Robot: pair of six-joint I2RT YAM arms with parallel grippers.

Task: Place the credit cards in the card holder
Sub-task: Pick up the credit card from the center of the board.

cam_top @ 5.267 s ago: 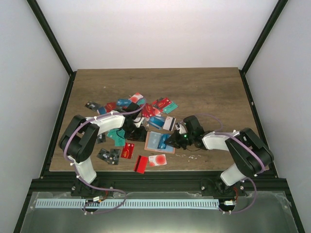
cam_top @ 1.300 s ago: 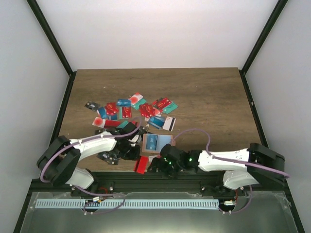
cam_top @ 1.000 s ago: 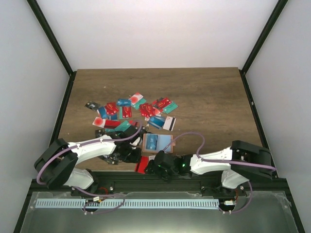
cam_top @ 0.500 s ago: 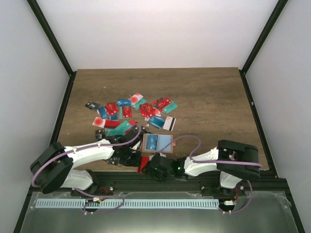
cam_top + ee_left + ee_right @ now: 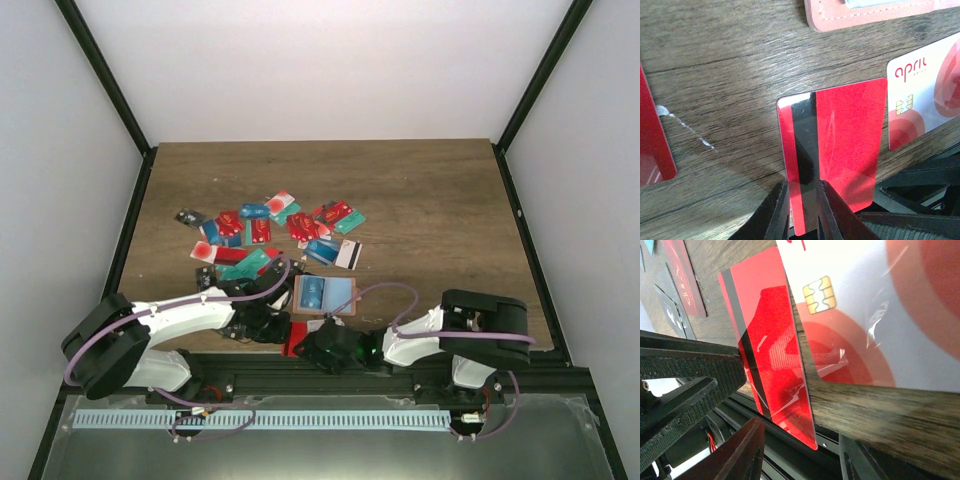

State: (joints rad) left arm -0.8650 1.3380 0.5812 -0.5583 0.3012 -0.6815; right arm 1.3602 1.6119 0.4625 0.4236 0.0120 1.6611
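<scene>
A red credit card (image 5: pixel 293 338) with a black stripe lies at the table's front edge, one end hanging over it. My left gripper (image 5: pixel 275 328) is nearly shut, and its fingertips (image 5: pixel 785 192) rest on the red credit card (image 5: pixel 850 145) along the stripe. My right gripper (image 5: pixel 318 350) comes in from beyond the edge. Its jaws stand apart around the overhanging end of the red card (image 5: pixel 775 360), not touching it. A white card with red circles (image 5: pixel 925 100) lies beside it. The tan card holder (image 5: pixel 325 311) sits just behind with a teal card on it.
Several more credit cards (image 5: pixel 270 225) are scattered across the middle of the table, in red, teal and blue. Another red card (image 5: pixel 652 145) lies left of my left gripper. The black frame rail (image 5: pixel 420 370) runs under the table's front edge.
My right gripper has slid left along the front edge to the red card and its jaws have opened. My left gripper has settled on the card and kept its narrow gap.
</scene>
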